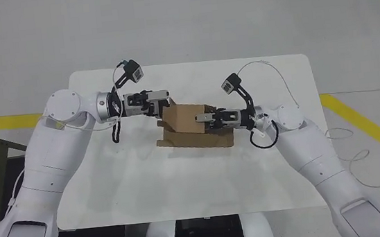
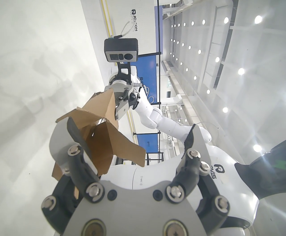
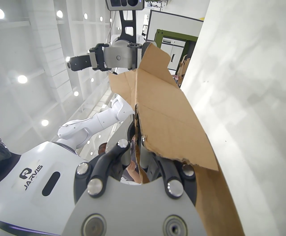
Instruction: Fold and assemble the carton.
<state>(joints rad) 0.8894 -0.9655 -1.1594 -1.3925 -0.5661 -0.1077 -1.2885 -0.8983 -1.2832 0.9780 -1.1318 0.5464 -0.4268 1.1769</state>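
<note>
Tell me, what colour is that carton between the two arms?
The carton is plain brown cardboard, seen best in the right wrist view.

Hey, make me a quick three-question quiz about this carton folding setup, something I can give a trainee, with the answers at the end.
1. True or false: the carton lies completely flat on the table.
2. The right gripper is: A) open, clear of the carton; B) shut on a carton panel; C) holding a tape roll.
3. Fill in: the left gripper, at the carton's other end, is ___ (open or shut).
Key: 1 false, its panels stand folded up; 2 B; 3 open.
</note>
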